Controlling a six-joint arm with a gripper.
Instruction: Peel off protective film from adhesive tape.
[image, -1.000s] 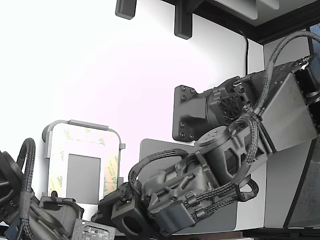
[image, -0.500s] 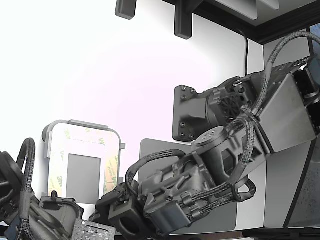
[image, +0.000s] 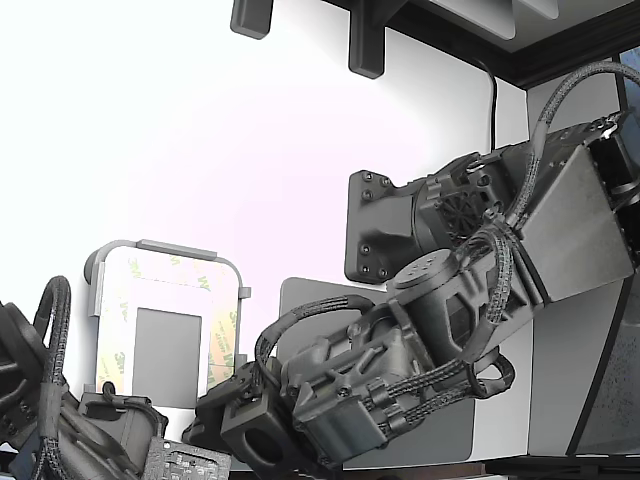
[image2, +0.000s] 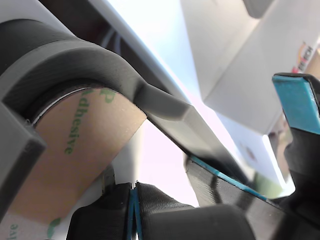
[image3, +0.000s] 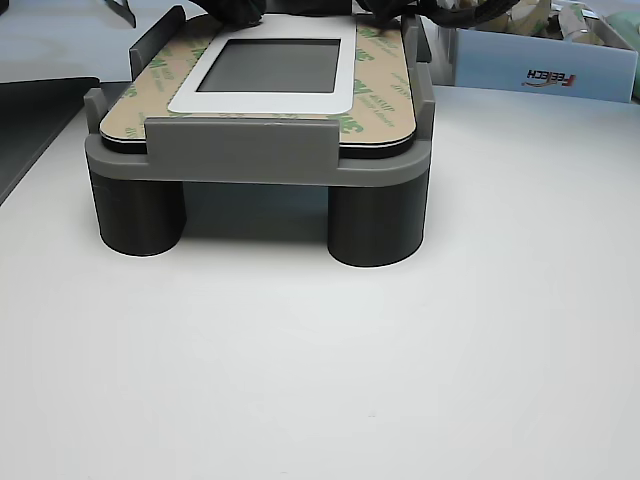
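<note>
The adhesive tape (image: 221, 335) borders a small grey rectangle (image: 166, 342) on a raised grey fixture (image3: 260, 150). The pale-yellow protective film (image3: 385, 95), printed with green logos, lies flat over the border. My gripper (image: 222, 415) is low at the fixture's near right corner in the exterior view, and the arm hides its fingertips. The wrist view is very close to the film (image2: 75, 150) under a grey fixture lip (image2: 115, 75). There, two black parts meet along a thin blue seam beside the film's edge. A blue-faced finger (image2: 295, 97) stands apart. I cannot tell whether anything is gripped.
A large dark-grey mat (image: 305, 300) lies under my arm, with a black bracket (image: 372, 225) behind it. A second arm (image: 60, 430) sits at the exterior view's lower left. A pale box (image3: 540, 65) stands behind the fixture on the white table (image3: 400, 380).
My wrist dipped slightly toward the exterior view's lower left half a second ago and has come back near its earlier place. The film on the fixture looks unchanged.
</note>
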